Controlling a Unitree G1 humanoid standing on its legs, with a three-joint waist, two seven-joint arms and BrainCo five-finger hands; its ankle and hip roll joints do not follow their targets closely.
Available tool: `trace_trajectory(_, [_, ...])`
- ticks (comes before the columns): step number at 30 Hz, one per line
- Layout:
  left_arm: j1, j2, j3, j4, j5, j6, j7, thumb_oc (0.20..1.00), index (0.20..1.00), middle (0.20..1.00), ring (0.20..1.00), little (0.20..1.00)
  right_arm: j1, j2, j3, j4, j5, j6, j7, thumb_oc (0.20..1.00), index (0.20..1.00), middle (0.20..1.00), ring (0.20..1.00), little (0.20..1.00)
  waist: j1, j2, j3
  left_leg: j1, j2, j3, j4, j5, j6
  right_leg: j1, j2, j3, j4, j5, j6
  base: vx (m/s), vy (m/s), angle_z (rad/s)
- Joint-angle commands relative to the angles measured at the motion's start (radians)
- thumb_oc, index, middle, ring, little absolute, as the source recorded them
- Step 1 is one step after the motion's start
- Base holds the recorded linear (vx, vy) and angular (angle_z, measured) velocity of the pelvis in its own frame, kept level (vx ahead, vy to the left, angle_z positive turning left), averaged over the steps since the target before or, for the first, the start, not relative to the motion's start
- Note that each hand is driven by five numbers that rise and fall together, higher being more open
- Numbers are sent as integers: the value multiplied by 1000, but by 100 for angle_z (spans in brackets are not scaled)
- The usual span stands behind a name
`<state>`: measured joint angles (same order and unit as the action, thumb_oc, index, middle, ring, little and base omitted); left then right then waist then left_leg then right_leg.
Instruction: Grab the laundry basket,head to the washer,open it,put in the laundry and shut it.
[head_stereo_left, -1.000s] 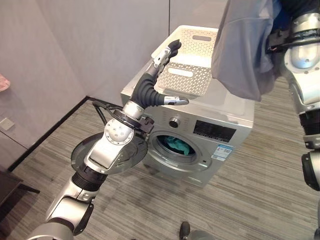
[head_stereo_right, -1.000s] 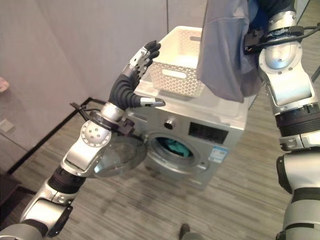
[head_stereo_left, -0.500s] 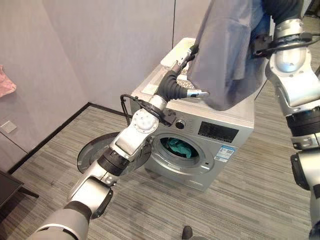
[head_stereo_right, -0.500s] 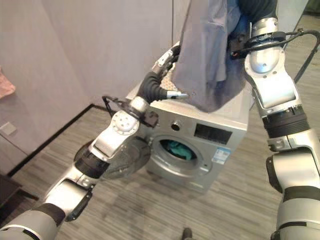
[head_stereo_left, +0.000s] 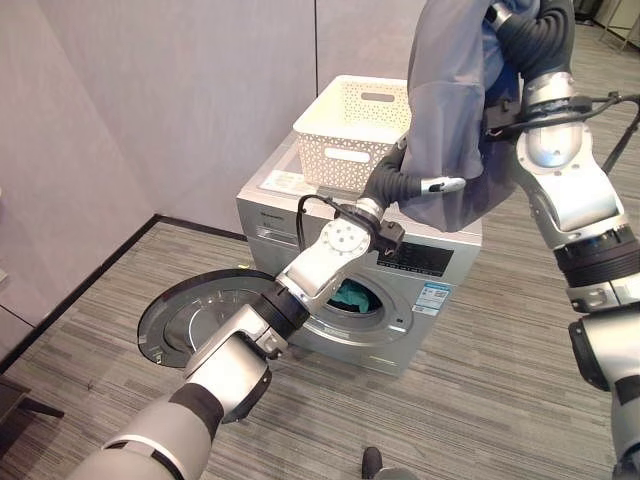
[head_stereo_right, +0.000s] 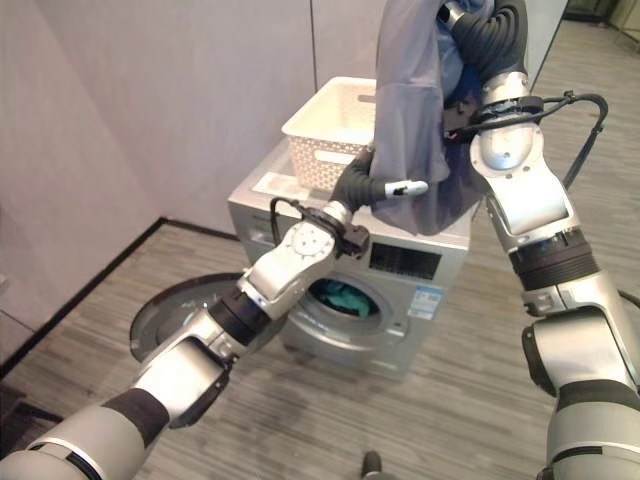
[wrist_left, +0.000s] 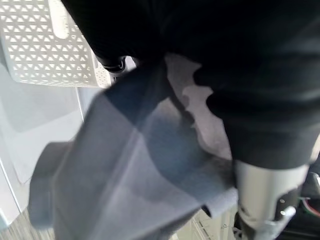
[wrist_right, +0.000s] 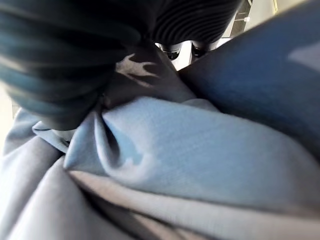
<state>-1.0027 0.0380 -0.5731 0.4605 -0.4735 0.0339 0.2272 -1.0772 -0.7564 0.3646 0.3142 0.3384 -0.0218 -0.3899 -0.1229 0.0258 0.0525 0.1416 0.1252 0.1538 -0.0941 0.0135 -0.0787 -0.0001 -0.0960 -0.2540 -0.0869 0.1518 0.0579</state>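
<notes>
A silver front-loading washer (head_stereo_left: 440, 262) stands with its round door (head_stereo_left: 195, 322) swung open to the left. Teal laundry (head_stereo_left: 350, 296) lies in the drum. The white perforated laundry basket (head_stereo_left: 352, 135) sits on top of the washer at the back left. My right hand (head_stereo_left: 505, 20) is raised high above the washer's right side, shut on a large grey-blue garment (head_stereo_left: 450, 110) that hangs down to the washer top. My left hand (head_stereo_left: 442, 184) reaches across the washer's front to the lower part of that garment, its thumb pointing right.
A grey wall (head_stereo_left: 150, 100) runs close behind and to the left of the washer. Striped wood floor (head_stereo_left: 480, 400) spreads in front and to the right. The open door juts out low over the floor at the left.
The camera has shifted. My left hand has left the basket's rim and moved right to the hanging garment. My right arm has brought the garment further over the washer's right side, baring the basket.
</notes>
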Motion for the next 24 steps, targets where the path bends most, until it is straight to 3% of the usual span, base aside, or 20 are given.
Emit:
trace_trajectory(1, [-138,17,-32,63,-32,-45,35,1000,1000,1000,1000,1000,-92,-17,9,9,-22,-20,-13,200,200,200,200,200,26,-48,-20,-25,51,-20,7,-37,3,84,-42,-4,35,-188,53,-1,-22,-6])
trace_trajectory(11, [-151,16,-29,7,-87,-58,52,1000,1000,1000,1000,1000,9,-1,-2,-63,11,-21,22,200,200,200,200,200,27,-52,-16,-22,58,-12,7,-33,1,92,-38,-10,36,-194,49,-1,-5,0])
trace_trajectory(24, [-156,-36,-62,27,-172,-52,69,1000,1000,1000,1000,1000,84,131,13,-159,127,-48,15,200,200,200,200,200,7,-53,-11,-9,65,15,7,-35,-1,93,-30,11,24,-187,47,0,-14,-5])
